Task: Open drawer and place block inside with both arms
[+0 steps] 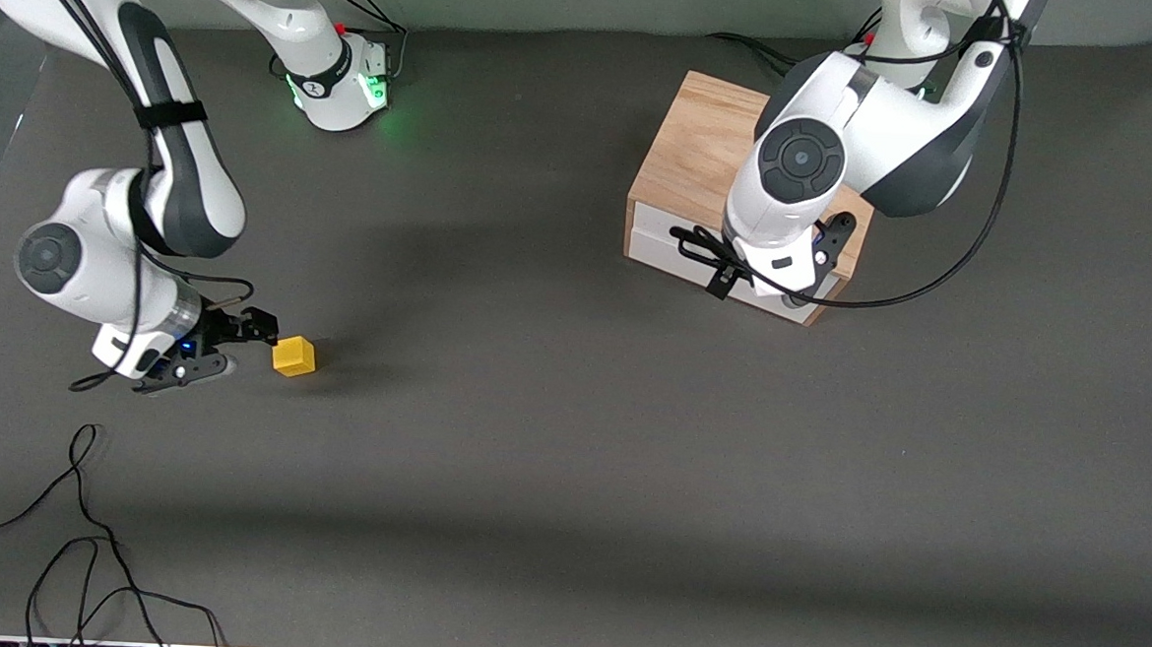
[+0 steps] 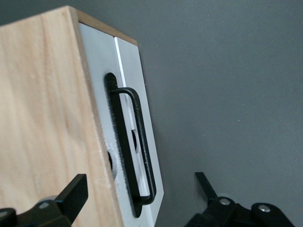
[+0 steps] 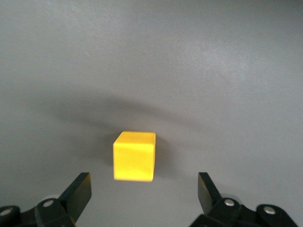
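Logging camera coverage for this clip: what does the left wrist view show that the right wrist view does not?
Only the left wrist view shows the drawer: its white front and black bar handle, set in the wooden box, with the left gripper open, one finger over the box top and one off its front. Only the right wrist view shows the yellow block lying on the table, just ahead of the open right gripper and not yet between its fingers. Both share the dark grey table and a pair of open black fingertips.

left claw: fingers spread (arm bent downward) | right claw: fingers spread, low
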You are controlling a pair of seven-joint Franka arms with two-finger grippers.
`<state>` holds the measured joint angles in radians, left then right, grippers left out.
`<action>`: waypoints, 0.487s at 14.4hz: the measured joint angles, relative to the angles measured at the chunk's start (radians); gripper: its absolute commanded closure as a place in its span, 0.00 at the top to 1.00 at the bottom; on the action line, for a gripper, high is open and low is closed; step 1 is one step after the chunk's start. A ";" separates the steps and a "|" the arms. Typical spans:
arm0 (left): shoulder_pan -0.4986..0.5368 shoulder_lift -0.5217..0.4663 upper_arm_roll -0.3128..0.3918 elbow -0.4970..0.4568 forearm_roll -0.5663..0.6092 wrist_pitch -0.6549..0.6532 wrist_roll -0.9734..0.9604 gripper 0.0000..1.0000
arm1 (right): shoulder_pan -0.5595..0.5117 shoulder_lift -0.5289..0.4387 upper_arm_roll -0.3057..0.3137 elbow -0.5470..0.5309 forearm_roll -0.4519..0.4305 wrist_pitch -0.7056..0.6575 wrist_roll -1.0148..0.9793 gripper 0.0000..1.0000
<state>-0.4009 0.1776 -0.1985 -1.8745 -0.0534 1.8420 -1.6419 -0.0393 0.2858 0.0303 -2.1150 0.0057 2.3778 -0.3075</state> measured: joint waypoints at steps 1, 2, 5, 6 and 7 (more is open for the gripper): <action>-0.003 0.008 0.000 -0.012 0.001 0.022 -0.019 1.00 | 0.000 0.016 0.000 -0.031 0.000 0.049 -0.001 1.00; -0.008 0.023 0.000 -0.020 0.006 0.039 -0.039 1.00 | 0.000 0.028 0.000 -0.053 0.000 0.077 -0.001 1.00; -0.028 0.079 -0.001 -0.027 0.025 0.088 -0.077 1.00 | -0.001 0.055 -0.005 -0.071 0.000 0.105 -0.001 1.00; -0.030 0.095 -0.001 -0.027 0.027 0.101 -0.081 1.00 | -0.001 0.061 -0.007 -0.071 0.000 0.114 -0.001 1.00; -0.031 0.107 0.000 -0.027 0.029 0.111 -0.082 1.00 | -0.001 0.066 -0.007 -0.071 0.000 0.120 -0.001 1.00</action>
<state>-0.4318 0.2850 -0.1990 -1.9019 -0.0242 1.9525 -1.7240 -0.0400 0.3521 0.0228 -2.1856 0.0056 2.4980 -0.3084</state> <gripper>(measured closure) 0.000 0.000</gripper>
